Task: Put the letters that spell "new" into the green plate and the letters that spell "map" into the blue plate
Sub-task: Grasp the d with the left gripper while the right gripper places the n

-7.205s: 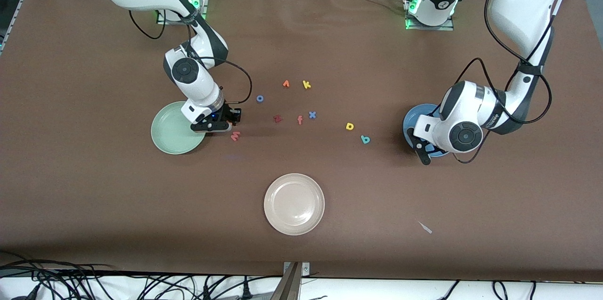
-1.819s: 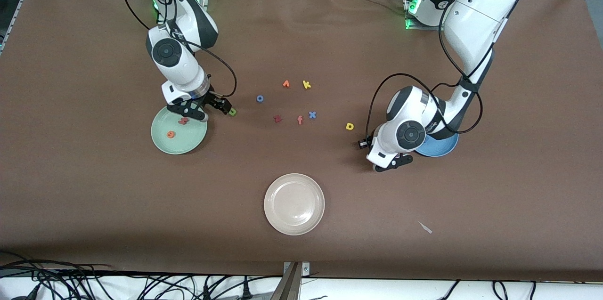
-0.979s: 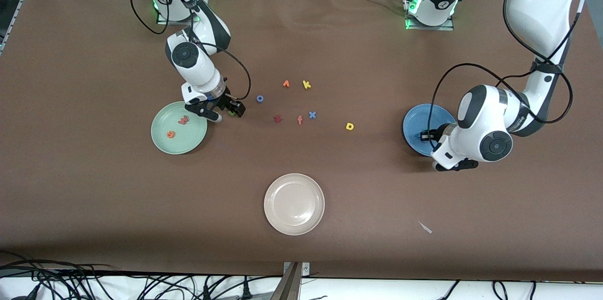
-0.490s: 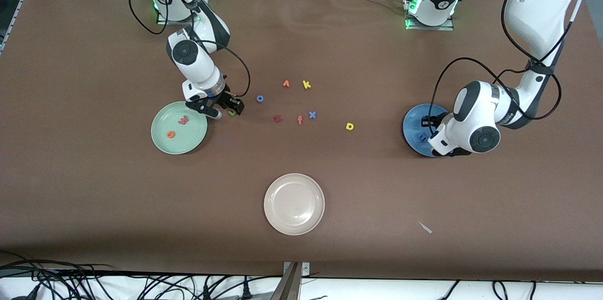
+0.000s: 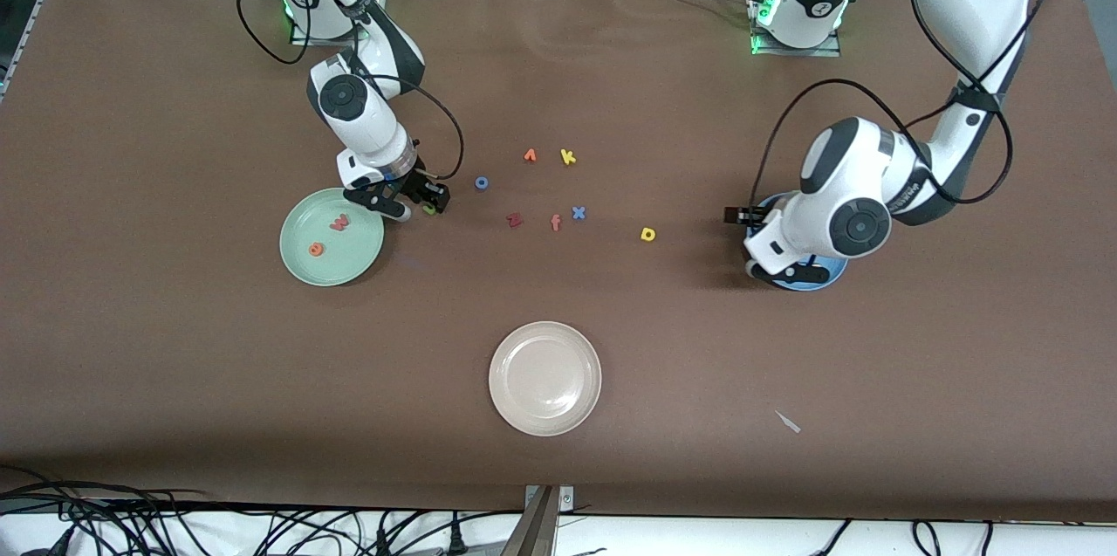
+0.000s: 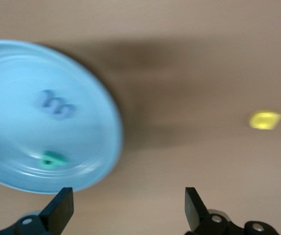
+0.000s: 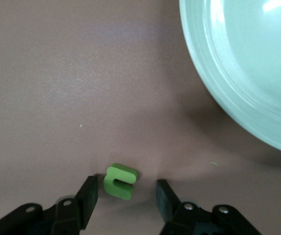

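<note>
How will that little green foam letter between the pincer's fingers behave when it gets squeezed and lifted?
The small green foam letter n looks thick and soft, so it will probably give slightly yet keep its shape. It is tiny beside the right pincer, so likely very light. Lying flat on the brown table, it shouldn't roll, though it might twist.

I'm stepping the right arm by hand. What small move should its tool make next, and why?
Probably finish closing the right tool on the green n. The letter lies on the table between its open fingers, beside the green plate, where the e and w already lie.
</note>
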